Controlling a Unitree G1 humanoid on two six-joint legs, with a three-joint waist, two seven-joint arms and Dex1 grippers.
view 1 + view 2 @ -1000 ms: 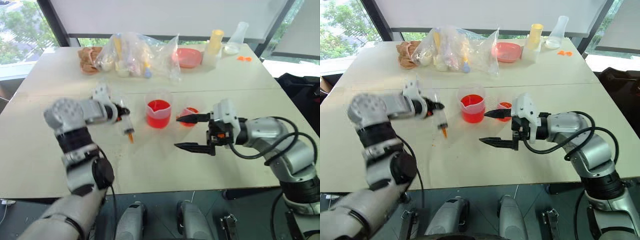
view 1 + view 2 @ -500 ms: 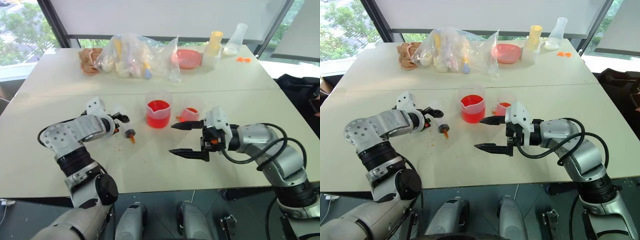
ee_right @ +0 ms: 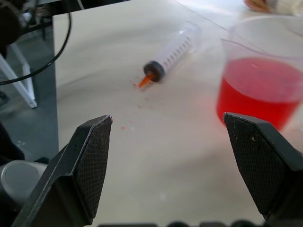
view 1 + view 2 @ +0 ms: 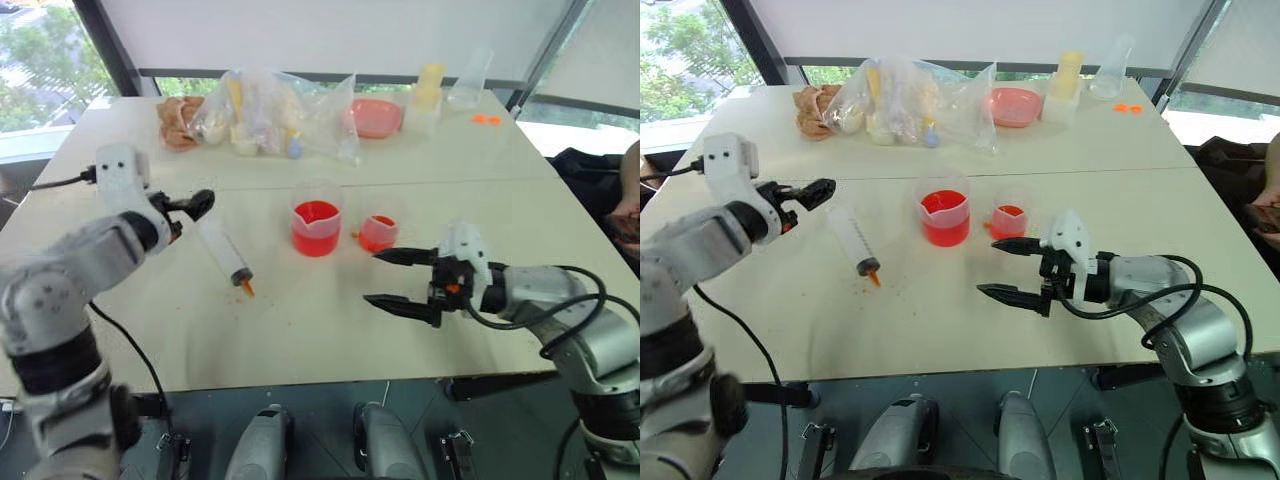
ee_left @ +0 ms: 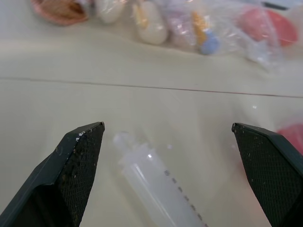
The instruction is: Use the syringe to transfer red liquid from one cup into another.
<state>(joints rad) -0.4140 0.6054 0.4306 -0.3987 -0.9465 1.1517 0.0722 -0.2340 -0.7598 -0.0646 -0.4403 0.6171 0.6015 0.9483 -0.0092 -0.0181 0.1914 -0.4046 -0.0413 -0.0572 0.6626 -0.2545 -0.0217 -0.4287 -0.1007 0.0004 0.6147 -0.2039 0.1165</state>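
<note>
On the table (image 4: 300, 330) the syringe (image 4: 226, 254) lies loose, orange tip toward five o'clock, at nine o'clock of the beaker (image 4: 317, 222) of red liquid (image 4: 317, 230), while the left tool (image 4: 185, 207) and right tool (image 4: 396, 278) both gape empty.

Head stereo pair high above the large clear syringe (image 4: 227, 256); both wrist cameras low beside it, sharing it.

left pincer (image 5: 173, 175) open | syringe (image 5: 158, 187) lying beyond fingers (image 5: 78, 161)
</note>
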